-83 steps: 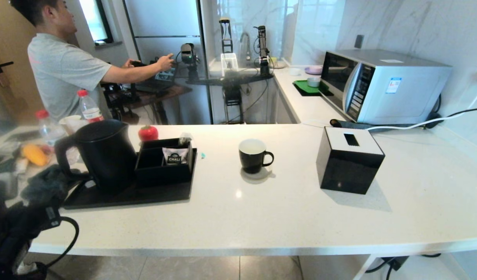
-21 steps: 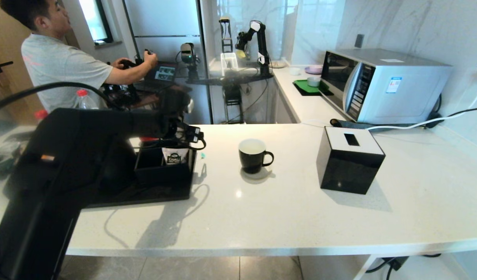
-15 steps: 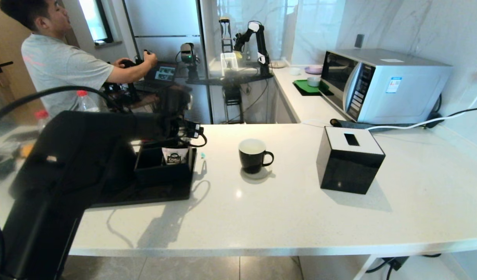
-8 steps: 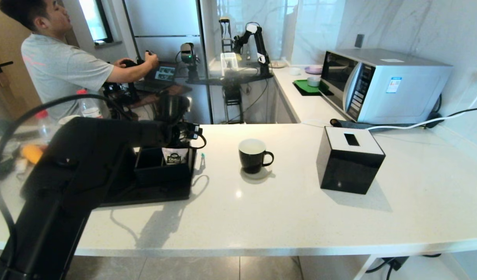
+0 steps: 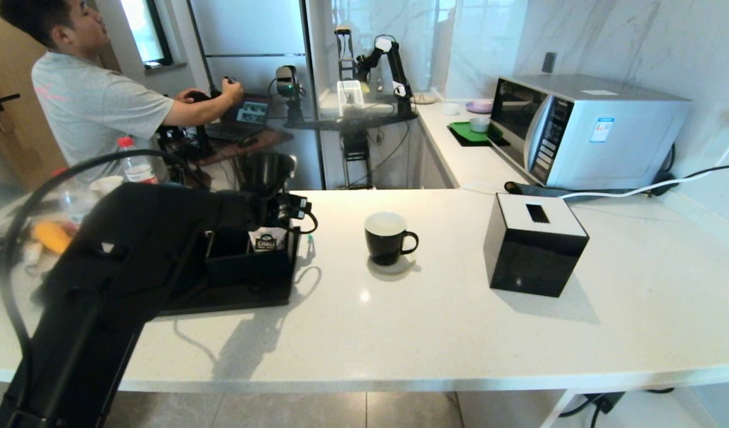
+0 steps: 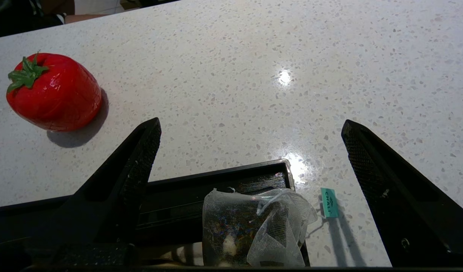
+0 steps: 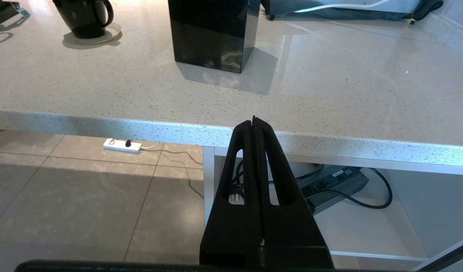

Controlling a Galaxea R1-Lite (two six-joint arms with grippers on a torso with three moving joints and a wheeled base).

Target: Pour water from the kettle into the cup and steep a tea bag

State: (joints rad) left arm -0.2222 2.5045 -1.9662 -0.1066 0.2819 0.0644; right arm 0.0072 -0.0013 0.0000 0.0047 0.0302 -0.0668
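Note:
The tea bag (image 6: 254, 230), a greyish mesh pouch, rests on the corner of a black organiser box (image 6: 224, 181). Its teal tag (image 6: 329, 197) lies on the counter beside the box. My left gripper (image 6: 250, 126) hangs open just above it, one finger on each side and neither touching the pouch. In the head view my left arm (image 5: 162, 238) reaches over the tray and hides the kettle. The black cup (image 5: 386, 238) stands alone on a coaster to the right, white inside showing. My right gripper (image 7: 253, 120) is shut on nothing, parked higher than the counter's front edge.
A black tissue box (image 5: 534, 244) stands right of the cup, and a microwave (image 5: 584, 131) is behind it. A red toy fruit (image 6: 52, 92) lies behind the black tray (image 5: 233, 300). A CHALI sachet (image 5: 267, 239) sits in the organiser. Red-capped bottle (image 5: 135, 163) and a person are at back left.
My left arm has come up from the lower left and reached over the tray. Over the last second its gripper has sunk a little toward the organiser's far right corner.

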